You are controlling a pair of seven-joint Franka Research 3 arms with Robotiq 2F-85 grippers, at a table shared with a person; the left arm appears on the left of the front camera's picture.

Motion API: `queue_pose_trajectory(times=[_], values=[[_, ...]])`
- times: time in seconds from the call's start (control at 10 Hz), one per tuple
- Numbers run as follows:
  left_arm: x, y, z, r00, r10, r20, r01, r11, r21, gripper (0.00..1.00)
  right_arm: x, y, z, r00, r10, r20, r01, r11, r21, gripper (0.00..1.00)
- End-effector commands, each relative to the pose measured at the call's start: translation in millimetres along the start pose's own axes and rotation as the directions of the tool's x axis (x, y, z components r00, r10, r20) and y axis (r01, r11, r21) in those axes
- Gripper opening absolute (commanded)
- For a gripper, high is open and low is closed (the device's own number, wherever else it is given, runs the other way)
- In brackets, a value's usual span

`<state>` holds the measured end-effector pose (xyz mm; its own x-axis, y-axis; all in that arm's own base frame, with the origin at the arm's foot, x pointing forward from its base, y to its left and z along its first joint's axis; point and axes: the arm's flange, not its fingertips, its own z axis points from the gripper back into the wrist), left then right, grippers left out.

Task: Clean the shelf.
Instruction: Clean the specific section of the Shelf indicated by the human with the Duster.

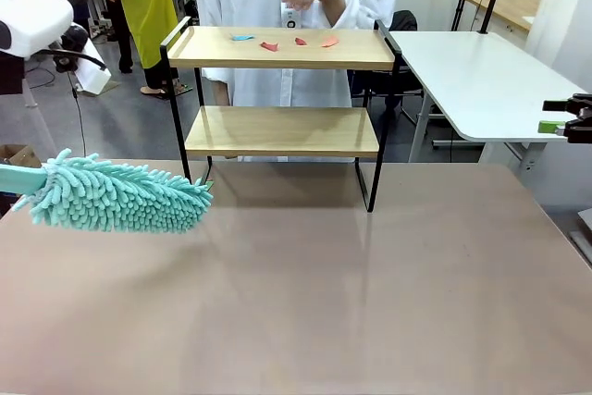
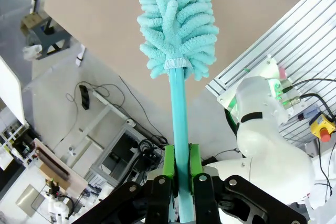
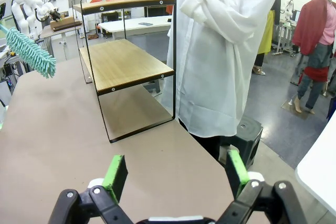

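Left gripper (image 2: 181,163) clamped on the teal duster (image 1: 116,196) handle, head held over the table (image 1: 370,302) just left of the shelf (image 1: 282,131) at the far side, probably staged to sweep 4 scraps (image 1: 269,45) off its top board; right gripper (image 3: 176,174) spread wide, empty.

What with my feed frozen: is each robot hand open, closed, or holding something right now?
Left hand: closed on the handle of the teal duster.
Right hand: open, holding nothing.

Bright, even light, soft shadows; wrist views bend at edges.
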<state>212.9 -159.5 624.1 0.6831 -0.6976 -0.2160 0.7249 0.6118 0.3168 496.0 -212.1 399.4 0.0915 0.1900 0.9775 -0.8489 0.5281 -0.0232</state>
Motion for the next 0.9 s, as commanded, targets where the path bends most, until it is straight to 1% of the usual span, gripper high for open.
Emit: queue_pose_trajectory(times=[0.0,0.8], values=[[-3.0,1.3,-1.2,1.0,-0.003,0.004,0.003,1.0,0.008,0.13,2.8,1.6,-0.7,1.0,0.003,0.003,-0.003,1.0,-0.001,1.0],[-3.0,1.3,-1.2,1.0,-0.003,0.004,0.003,1.0,0.008,0.13,2.8,1.6,-0.7,1.0,0.003,0.003,-0.003,1.0,-0.001,1.0]])
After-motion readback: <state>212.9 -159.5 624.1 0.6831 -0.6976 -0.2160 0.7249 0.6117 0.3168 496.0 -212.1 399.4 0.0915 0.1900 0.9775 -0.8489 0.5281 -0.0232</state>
